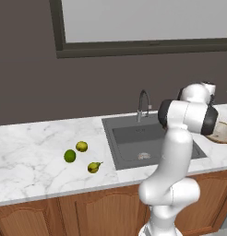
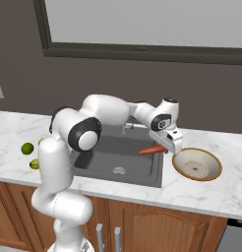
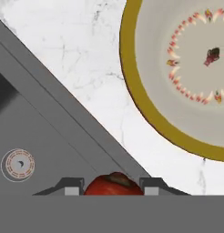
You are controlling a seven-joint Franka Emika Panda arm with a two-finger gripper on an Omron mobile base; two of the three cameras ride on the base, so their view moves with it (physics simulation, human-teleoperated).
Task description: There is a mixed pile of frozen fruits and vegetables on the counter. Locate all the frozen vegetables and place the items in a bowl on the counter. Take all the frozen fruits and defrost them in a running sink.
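Holding the carrot (image 2: pixel 151 149) up in the air right now, with the gripper (image 2: pixel 167 143) clamped on its thick end and the tapered tip sticking out sideways over the sink (image 2: pixel 118 155). In my hand view I can see the orange butt of the carrot wedged between the two fingertips (image 3: pixel 73 186), with the basin's corner and round drain (image 3: pixel 17 164) below on one side. The bowl (image 2: pixel 197 165) sits on the counter (image 2: pixel 211 192) just beside the sink, and the gripper hangs above the strip of marble between the two, near the bowl's tan rim.

Over on the other side of the sink, the remaining three pieces are grouped near each other on the marble: the bright green ball (image 1: pixel 69 156), the duller yellow-green ball (image 1: pixel 81 146) just behind it, and the little pear (image 1: pixel 93 167) closest to the counter's front edge. The faucet (image 1: pixel 142 105) stands at the back of the basin.
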